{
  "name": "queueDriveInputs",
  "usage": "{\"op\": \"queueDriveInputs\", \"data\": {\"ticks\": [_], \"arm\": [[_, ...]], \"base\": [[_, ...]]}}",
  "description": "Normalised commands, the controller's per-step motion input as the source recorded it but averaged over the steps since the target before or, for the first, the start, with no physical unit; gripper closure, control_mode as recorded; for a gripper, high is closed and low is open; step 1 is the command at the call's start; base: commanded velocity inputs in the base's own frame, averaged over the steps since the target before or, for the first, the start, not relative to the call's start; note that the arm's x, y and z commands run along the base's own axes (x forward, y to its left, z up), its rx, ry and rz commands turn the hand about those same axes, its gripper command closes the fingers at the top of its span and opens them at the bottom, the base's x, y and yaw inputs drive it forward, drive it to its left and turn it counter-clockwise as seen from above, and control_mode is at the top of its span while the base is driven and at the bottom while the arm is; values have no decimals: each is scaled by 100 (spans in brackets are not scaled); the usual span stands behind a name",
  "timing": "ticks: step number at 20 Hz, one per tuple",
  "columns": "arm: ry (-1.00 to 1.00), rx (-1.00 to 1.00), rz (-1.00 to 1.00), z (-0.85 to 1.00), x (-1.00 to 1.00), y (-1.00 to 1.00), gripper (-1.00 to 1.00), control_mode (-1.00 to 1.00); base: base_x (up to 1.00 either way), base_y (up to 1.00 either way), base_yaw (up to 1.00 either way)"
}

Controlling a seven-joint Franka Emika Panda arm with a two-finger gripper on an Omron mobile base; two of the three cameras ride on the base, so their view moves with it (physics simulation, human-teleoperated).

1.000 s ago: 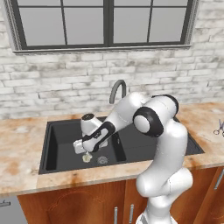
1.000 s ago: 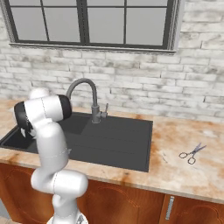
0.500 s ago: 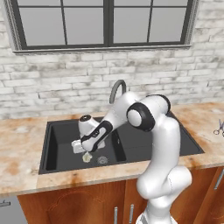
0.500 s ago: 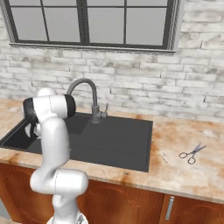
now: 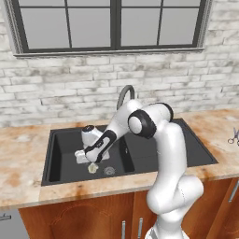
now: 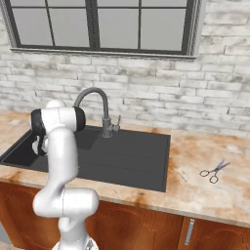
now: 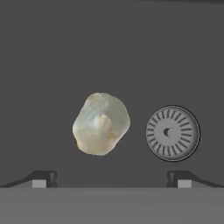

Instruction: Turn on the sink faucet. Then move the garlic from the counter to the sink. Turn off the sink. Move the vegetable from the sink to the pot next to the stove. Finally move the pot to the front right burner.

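Much of the sink faucet [image 6: 95, 105] is hidden behind the arm in the left base view, where only the top of its arch [image 5: 125, 94] is seen; its side lever is small in the right base view, and no water can be made out. The hand [image 5: 87, 160] is lowered into the sink [image 5: 60, 154], and in the right base view it is almost wholly covered by the robot's own arm. In the hand view only the two finger tips [image 7: 41, 178] are seen, cut off at the bottom; they are held wide apart, with nothing between them.

One garlic [image 7: 101, 124] is counted (an off-white lumpy bulb). It lies on the black floor of the basin, just beside the single round metal drain [image 7: 172, 133] and apart from it, toward the front edge of the basin; in the left base view it [image 5: 93, 167] sits directly under the hand, and the two are not seen to touch.

One pair of scissors [image 6: 214, 171] lies on the surface [image 6: 210, 195] to the right of the drainboard, well apart from the sink; in the left base view it is cut off by the right edge.
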Motion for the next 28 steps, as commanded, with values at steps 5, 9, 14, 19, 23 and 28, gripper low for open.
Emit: {"op": "queueDriveInputs", "data": {"ticks": [5,9,14,19,23,28], "arm": [[1,-1,-6,-30,25,7,-100,-100],[2,-1,-6,-30,26,8,-100,-100],[3,-1,-4,-26,7,2,-100,-100],[3,0,-3,-24,3,0,-100,-100],[2,0,-3,-26,3,0,-100,-100],[0,0,-3,-18,-10,-2,-100,-100]], "base": [[0,0,0],[0,0,0],[0,0,0],[0,0,0],[0,0,0],[0,0,0]]}}
